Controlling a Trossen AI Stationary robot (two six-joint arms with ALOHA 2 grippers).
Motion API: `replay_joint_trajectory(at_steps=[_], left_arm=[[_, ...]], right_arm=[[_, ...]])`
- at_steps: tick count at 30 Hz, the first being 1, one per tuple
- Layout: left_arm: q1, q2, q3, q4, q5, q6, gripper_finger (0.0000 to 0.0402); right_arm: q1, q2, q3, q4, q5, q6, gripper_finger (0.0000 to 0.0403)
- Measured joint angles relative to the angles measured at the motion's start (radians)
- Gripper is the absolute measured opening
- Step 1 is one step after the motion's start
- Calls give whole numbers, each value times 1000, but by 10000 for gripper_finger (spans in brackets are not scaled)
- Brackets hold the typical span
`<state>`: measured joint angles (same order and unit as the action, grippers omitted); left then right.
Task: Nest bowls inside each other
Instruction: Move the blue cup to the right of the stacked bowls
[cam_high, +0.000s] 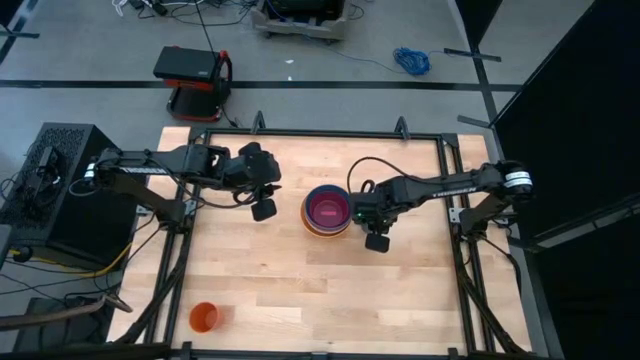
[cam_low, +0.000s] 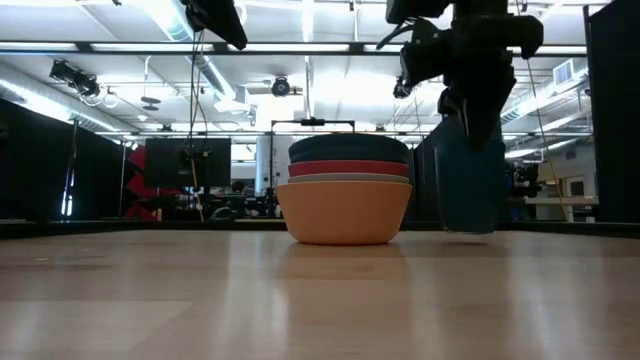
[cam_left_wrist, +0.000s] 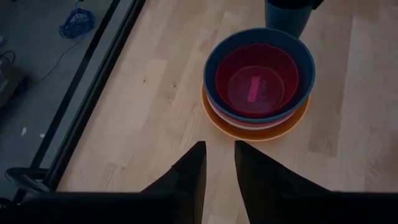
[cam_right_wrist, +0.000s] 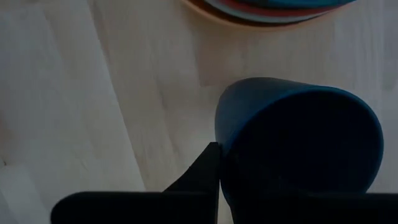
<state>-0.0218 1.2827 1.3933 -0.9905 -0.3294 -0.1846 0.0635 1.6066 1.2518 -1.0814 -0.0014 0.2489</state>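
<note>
Mid-table: bowls (cam_high: 327, 211) nested, pink innermost; right gripper (cam_right_wrist: 219, 163) pinching dark-blue cup (cam_right_wrist: 298, 140); left gripper (cam_left_wrist: 219, 163) narrow.

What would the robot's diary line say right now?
bowls: stacked, orange outermost | right gripper: shut on dark-blue cup beside stack | left gripper: empty, near stack

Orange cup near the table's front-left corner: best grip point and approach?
Take the orange cup by its rim, coming straight down: one finger inside, one outside the wall. It stands upright, mouth up, alone on bare table, so nothing blocks a top approach. The left gripper is on its side of the table; the right one is shut on the blue cup.
</note>
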Motion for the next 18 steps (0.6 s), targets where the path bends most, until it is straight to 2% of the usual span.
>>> replay_joint_trajectory(at_steps=[18], left_arm=[[0, 0, 0, 0, 0, 0, 84]], right_arm=[[0, 8, 0, -9, -1, 5, 0]])
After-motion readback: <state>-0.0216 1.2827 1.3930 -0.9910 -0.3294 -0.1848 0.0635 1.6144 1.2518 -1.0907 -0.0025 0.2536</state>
